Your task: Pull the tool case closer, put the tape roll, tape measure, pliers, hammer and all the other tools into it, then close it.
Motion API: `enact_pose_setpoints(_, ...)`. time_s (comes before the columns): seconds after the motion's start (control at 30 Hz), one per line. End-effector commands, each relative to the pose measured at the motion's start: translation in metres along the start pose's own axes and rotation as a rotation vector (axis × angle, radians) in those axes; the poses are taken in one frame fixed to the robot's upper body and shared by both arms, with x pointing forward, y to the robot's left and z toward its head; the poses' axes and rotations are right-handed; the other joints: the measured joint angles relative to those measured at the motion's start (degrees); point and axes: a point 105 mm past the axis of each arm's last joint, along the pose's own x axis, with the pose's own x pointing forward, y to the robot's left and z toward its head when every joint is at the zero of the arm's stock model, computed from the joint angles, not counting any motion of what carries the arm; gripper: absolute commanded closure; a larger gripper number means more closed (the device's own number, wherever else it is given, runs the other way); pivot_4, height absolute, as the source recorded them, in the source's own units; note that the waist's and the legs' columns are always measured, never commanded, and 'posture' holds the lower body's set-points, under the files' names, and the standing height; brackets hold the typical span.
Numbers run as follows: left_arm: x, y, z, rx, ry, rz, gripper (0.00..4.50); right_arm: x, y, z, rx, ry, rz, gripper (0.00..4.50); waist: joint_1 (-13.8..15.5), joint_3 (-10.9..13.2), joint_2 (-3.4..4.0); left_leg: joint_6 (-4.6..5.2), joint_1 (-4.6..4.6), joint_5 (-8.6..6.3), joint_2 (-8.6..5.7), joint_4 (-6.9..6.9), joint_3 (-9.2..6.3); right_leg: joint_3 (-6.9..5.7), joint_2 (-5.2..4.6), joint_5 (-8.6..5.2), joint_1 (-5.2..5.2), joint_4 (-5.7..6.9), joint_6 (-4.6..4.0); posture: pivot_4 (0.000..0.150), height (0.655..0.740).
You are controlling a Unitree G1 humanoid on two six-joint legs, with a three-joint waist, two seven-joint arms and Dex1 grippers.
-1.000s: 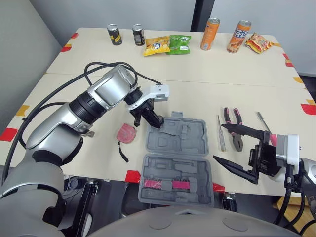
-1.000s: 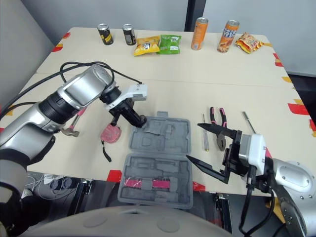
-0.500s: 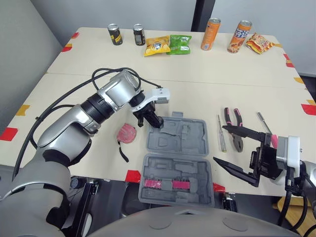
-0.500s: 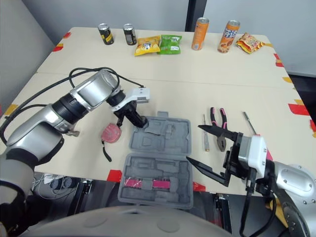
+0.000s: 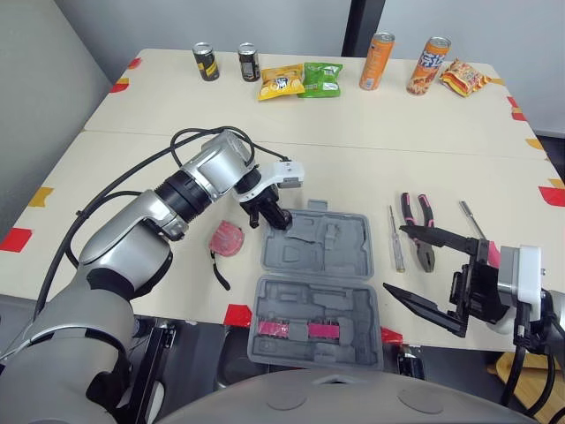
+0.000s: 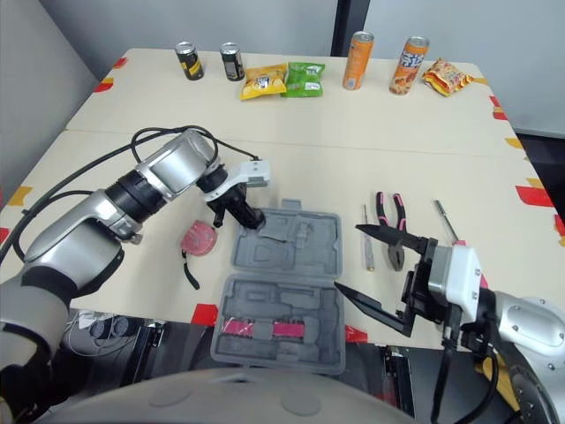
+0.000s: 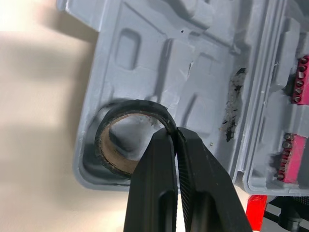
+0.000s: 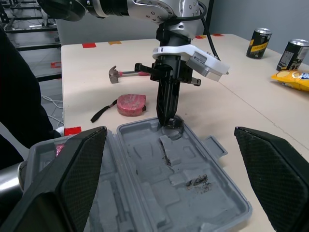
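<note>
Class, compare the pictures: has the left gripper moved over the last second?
No. The left gripper stays at the far left corner of the tool case, shut on the tape roll.

Left gripper (image 7: 175,136) clamped on rim of black tape roll (image 7: 103,157), which sits in corner recess of grey moulded plastic tool case (image 7: 207,87). Pink bit holders (image 7: 291,159) in other half.

We see a pale cream surface (image 5: 424,124) made of two tabletops that meet at a seam (image 5: 397,149) running across it. Red and orange tape marks (image 5: 14,239) dot its edges. Behind the far edge stands a grey wall (image 5: 221,18) with a dark upright post (image 5: 357,22). The right wrist view shows metal racks (image 8: 29,19) further back.
</note>
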Motion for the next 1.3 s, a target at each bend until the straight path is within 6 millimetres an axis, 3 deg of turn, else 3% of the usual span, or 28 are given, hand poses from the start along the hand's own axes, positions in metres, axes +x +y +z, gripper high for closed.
enact_pose_setpoints(0.03,-0.001,0.001,0.002,0.011,-0.001,0.004,4.46,-0.001,0.001,0.009,-0.033,-0.022,0.0,0.0,0.0,0.0,0.0,0.0,0.0,0.0,0.0,0.0,0.0,0.0,0.0,0.0,0.01,0.0,0.0,0.15,0.74)
enact_pose_setpoints(0.37,0.002,0.002,0.002,0.008,-0.001,0.001,4.46,-0.001,0.001,0.008,-0.033,-0.02,-0.001,0.0,0.0,0.0,0.0,0.0,0.0,0.0,0.0,0.0,-0.01,-0.02,0.0,0.0,0.01,-0.01,0.0,0.15,0.74)
enact_pose_setpoints(0.4,0.002,0.003,0.002,0.007,-0.001,0.003,3.81,-0.001,0.001,0.008,-0.033,-0.02,-0.001,0.0,0.0,0.0,0.0,0.0,0.0,0.0,0.0,0.0,-0.02,-0.02,0.0,0.0,0.01,-0.02,0.0,0.15,0.74)
enact_pose_setpoints(0.57,-0.003,0.003,0.007,0.011,-0.029,0.013,2.17,-0.002,0.0,0.007,-0.033,-0.018,-0.001,0.0,0.0,0.0,0.0,0.0,-0.01,0.0,0.0,0.0,-0.02,-0.02,0.0,0.0,0.01,-0.02,0.0,0.15,0.74)
enact_pose_setpoints(0.83,-0.034,-0.009,0.007,-0.001,-0.132,-0.014,2.17,-0.002,0.0,0.006,-0.033,-0.017,-0.002,0.0,-0.1,0.0,0.01,0.0,0.01,0.0,0.0,-0.04,-0.04,-0.04,0.0,0.0,0.0,-0.02,0.0,0.15,0.74)
enact_pose_setpoints(1.0,-0.049,-0.023,0.01,0.203,-0.436,-0.011,2.17,-0.002,-0.002,0.004,-0.035,-0.019,-0.003,0.0,-0.5,0.0,0.13,0.0,0.03,0.0,0.0,-0.16,-0.05,-0.08,0.0,0.0,0.04,-0.16,0.0,0.15,0.74)
enact_pose_setpoints(1.23,-0.035,-0.006,-0.016,0.344,-0.55,0.192,2.17,0.001,-0.008,0.001,-0.037,-0.028,0.002,0.0,-0.7,0.0,0.15,0.0,0.1,0.0,0.0,-0.21,-0.13,-0.2,-0.02,0.0,0.23,-0.3,0.0,0.15,0.74)
enact_pose_setpoints(1.3,-0.028,-0.001,-0.021,0.352,-0.578,0.23,2.68,0.001,-0.01,0.001,-0.036,-0.031,0.005,0.0,-0.7,0.0,0.15,0.0,0.09,0.0,0.0,-0.22,-0.17,-0.25,-0.02,0.01,0.24,-0.33,0.02,0.15,0.74)
